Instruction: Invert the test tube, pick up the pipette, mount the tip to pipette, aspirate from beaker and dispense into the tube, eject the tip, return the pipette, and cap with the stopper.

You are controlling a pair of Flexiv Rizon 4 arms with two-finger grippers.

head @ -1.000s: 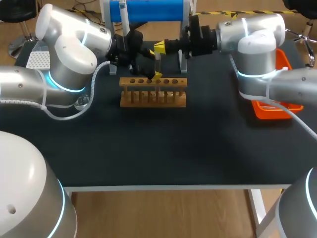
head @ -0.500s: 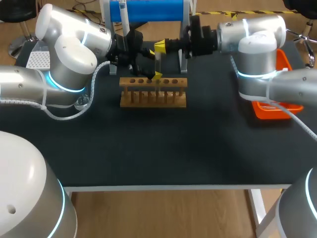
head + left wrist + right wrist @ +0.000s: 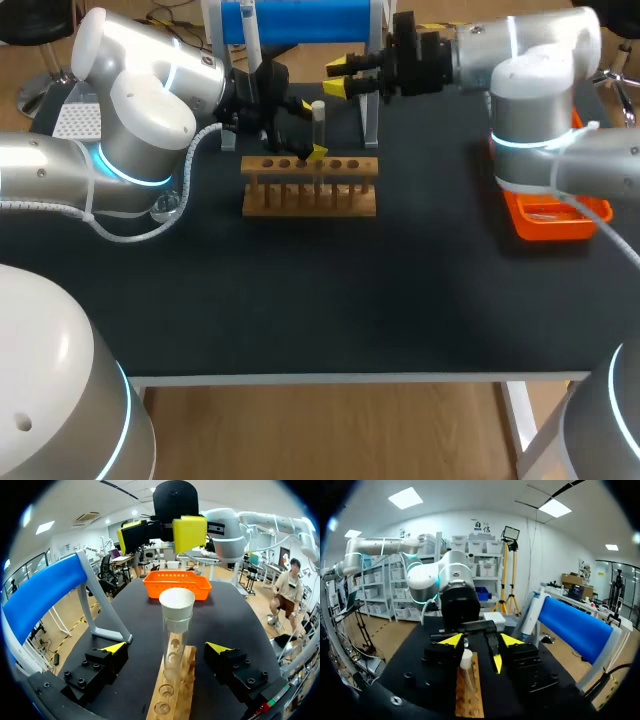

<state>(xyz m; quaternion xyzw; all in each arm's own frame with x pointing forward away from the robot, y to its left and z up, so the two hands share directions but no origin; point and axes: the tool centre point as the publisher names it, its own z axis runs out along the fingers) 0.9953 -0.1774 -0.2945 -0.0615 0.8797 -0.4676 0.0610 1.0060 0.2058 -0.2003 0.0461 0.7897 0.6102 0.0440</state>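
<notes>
You had the tube (image 3: 171, 650) standing upright in a hole of the wooden rack (image 3: 310, 190), in the upper middle of the head view, with the white stopper (image 3: 176, 605) seated in its mouth. Your left gripper (image 3: 166, 649) sat low behind the rack with its fingers spread wide, one to each side of the tube and neither touching the glass. That looked like a guard position, placed to steady the tube against the push of capping while leaving it free in the rack. Your right gripper (image 3: 481, 640) hung above and beyond the stopper, at the top middle of the head view, level and pointing toward the left of the frame. Its fingers were spread too, holding nothing, and from its own wrist camera the stoppered tube stood ahead of and below the tips, apart from them. Seen from the left wrist, its yellow pads (image 3: 190, 529) framed open air above the stopper, which suggested the cap was released, not gripped. The orange tray (image 3: 545, 215) lay at the right edge of the bench (image 3: 330, 300). Judging by the stopper in place and both sets of fingers bare, you were at the very end of the task; what remained, I'd say, was to clear both grippers away without knocking the tube. How firmly the stopper was seated could not be told
</notes>
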